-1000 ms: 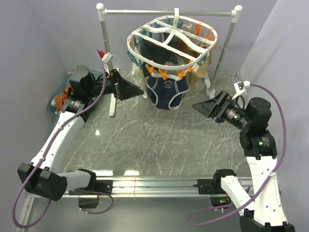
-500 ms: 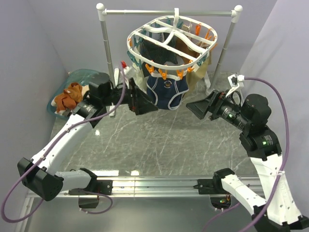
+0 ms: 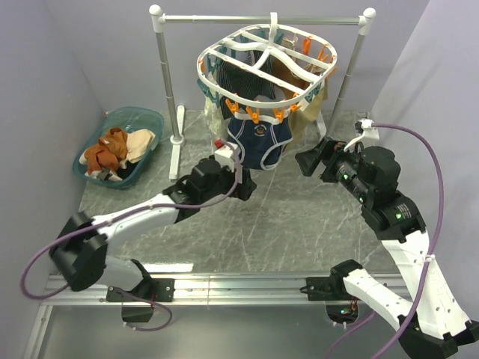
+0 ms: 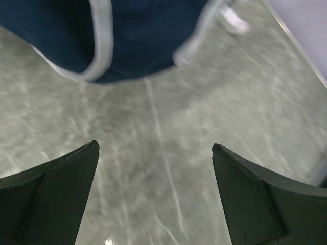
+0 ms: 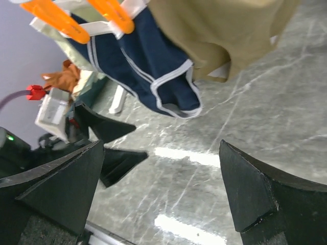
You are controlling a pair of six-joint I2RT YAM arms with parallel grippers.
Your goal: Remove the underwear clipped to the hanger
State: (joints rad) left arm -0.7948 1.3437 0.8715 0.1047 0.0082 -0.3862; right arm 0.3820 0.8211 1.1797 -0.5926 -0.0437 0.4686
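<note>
The navy underwear (image 3: 258, 143) is held on the hanger (image 3: 224, 51) by orange clothespins (image 3: 253, 116). The left gripper (image 4: 154, 145), spread wide and empty, is poised under its hem for a pull, and the right gripper (image 5: 161, 144) is likewise open beside it.

Underwear (image 3: 258, 143) beneath hanger (image 3: 263, 53); basket (image 3: 138, 113) left of rail stand (image 3: 168, 82).

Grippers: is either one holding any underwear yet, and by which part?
Nothing is held. The left gripper is open, with the navy briefs hanging beyond its tips; the right gripper is open too, touching nothing.
</note>
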